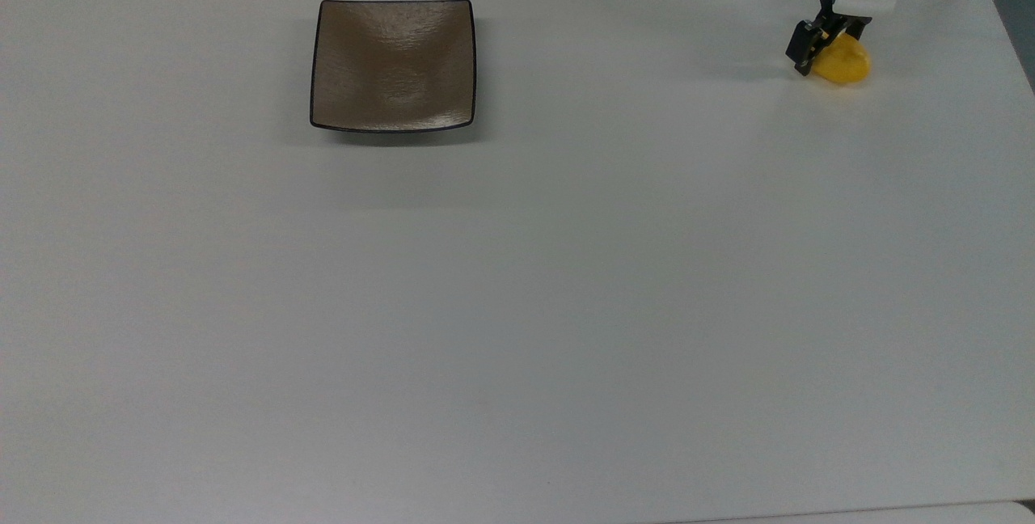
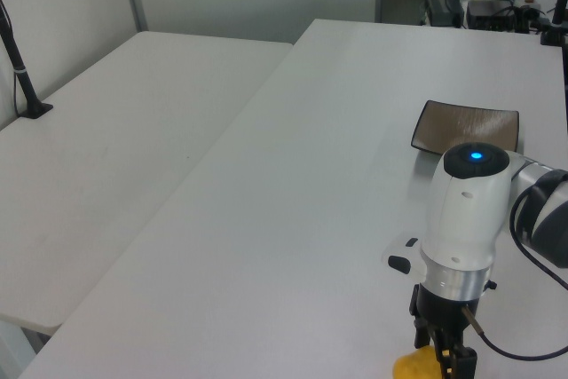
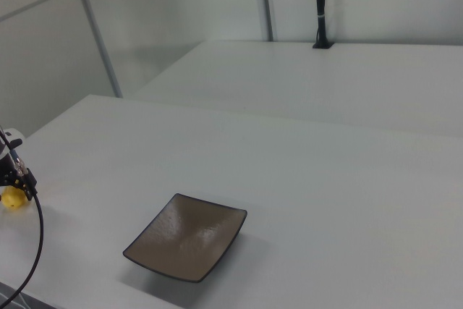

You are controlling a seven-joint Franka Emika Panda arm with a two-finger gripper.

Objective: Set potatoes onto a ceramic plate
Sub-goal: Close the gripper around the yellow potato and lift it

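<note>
Between the spread fingers of the gripper [image 1: 825, 45], nothing yet clamped: the potato [image 1: 843, 65] on the table [image 1: 566, 265].

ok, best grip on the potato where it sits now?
Take the potato across its short axis at the middle, coming straight down from above. It lies flat on the table as a low oval lump, with nothing beside it. The gripper is already down at the end of the potato on the top view's left, far from the plate.
</note>
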